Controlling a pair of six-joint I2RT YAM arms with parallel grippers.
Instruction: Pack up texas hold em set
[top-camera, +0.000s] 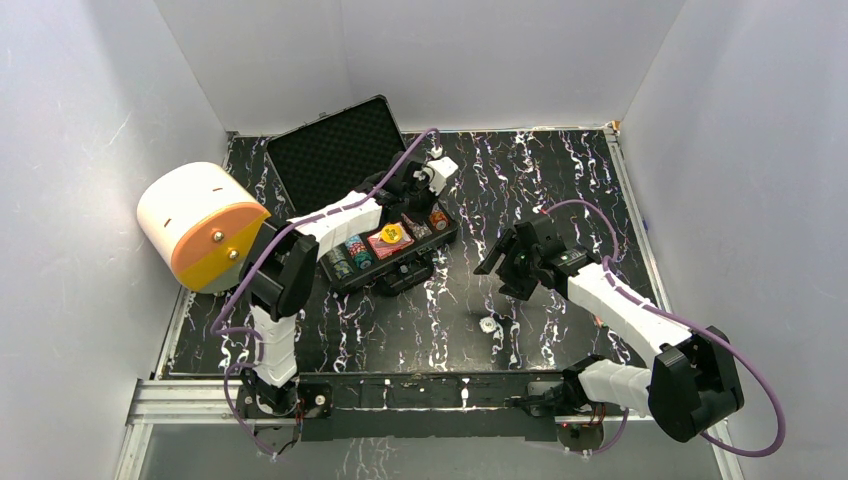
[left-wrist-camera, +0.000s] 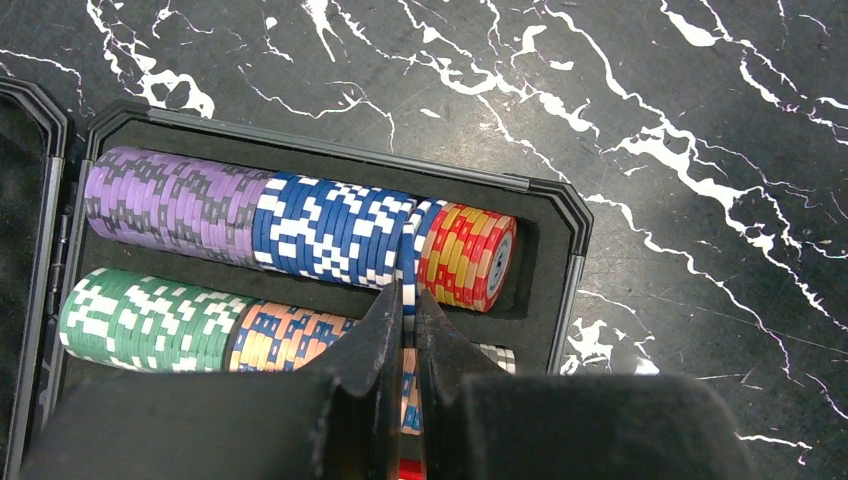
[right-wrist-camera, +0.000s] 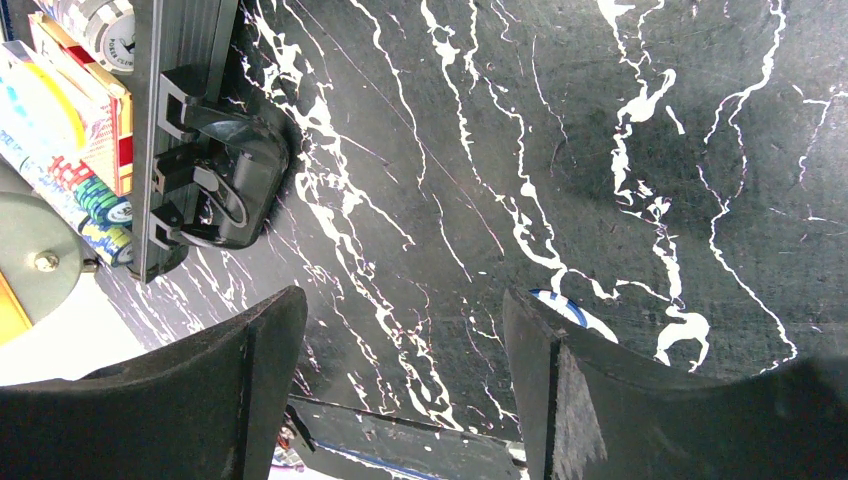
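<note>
While its fingers are spreading wide above the marbled table (top-camera: 560, 180), the right gripper (right-wrist-camera: 405, 320) is hovering near a loose chip (top-camera: 487, 325). Beyond it, mid-table, the left arm (top-camera: 340, 215) is stretching over the open black case (left-wrist-camera: 560, 215), and the left gripper (left-wrist-camera: 403, 310) is pinching a blue-and-white chip (left-wrist-camera: 408, 262) upright between the blue stack (left-wrist-camera: 330, 230) and the red-and-yellow stack (left-wrist-camera: 465, 255).

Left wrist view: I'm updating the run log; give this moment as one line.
left jaws: shut on blue-white chip at case row | right jaws: open, empty | loose chip: on table
</note>
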